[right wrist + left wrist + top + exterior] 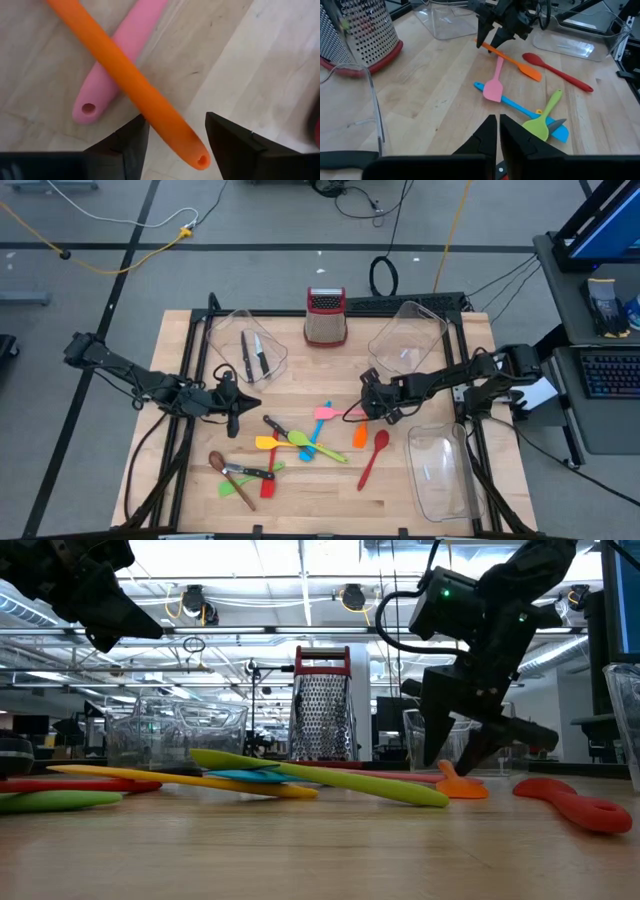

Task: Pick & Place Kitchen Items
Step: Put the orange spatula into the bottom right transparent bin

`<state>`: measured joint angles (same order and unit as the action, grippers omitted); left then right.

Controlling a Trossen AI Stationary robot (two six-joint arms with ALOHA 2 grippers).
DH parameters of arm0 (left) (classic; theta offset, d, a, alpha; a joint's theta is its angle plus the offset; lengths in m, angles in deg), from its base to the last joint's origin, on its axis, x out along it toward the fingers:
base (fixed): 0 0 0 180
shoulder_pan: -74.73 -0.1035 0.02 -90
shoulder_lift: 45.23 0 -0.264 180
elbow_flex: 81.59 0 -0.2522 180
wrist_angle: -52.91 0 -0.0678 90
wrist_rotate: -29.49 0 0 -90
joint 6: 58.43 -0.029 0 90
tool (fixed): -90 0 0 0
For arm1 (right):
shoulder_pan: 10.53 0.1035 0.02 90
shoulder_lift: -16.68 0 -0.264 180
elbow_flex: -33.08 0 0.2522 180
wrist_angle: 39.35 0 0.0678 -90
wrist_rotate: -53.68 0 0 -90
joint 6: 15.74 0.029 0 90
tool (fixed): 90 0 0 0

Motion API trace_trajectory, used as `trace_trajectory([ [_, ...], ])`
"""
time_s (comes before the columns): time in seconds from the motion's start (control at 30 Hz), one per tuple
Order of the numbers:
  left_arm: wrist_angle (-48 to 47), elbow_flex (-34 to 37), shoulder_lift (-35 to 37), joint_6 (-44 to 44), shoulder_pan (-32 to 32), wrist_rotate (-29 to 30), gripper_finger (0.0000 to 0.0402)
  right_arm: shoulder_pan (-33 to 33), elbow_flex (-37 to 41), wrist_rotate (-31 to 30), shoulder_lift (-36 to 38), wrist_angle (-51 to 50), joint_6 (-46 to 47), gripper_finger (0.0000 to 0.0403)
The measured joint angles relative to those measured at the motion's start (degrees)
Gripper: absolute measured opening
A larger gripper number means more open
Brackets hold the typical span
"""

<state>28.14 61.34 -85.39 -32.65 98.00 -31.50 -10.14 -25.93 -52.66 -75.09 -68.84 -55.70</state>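
An orange spatula lies on the wooden table, its handle crossing over a pink spatula's handle. My right gripper is open and points down at the orange handle's free end, one finger on each side of it; in the low view its tips hang just above the table. My left gripper is shut, empty, and held above the table left of the utensils. Blue, green and yellow spatulas lie crossed in the middle, with a red spoon to their right.
A clear bin at the far left holds two black-handled knives. Another clear bin stands at the far right, and a third at the near right. A metal grater stands at the far edge. More utensils lie near left.
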Motion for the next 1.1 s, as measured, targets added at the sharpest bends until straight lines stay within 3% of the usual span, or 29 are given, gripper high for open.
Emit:
trace_trajectory([
  [0.27,0.0,0.0,0.0,-0.2,0.0,1.2,0.0003,0.0,0.2,0.1,0.3,0.5,0.1,0.0131],
  [0.67,0.0,0.0,0.0,-0.1,0.0,1.2,0.0023,0.1,0.2,-0.1,0.1,0.9,0.1,0.0027],
  [1.1,0.0,0.0,0.0,0.0,0.0,1.2,0.0024,1.5,-3.4,-0.2,0.3,-1.8,0.1,0.0027],
])
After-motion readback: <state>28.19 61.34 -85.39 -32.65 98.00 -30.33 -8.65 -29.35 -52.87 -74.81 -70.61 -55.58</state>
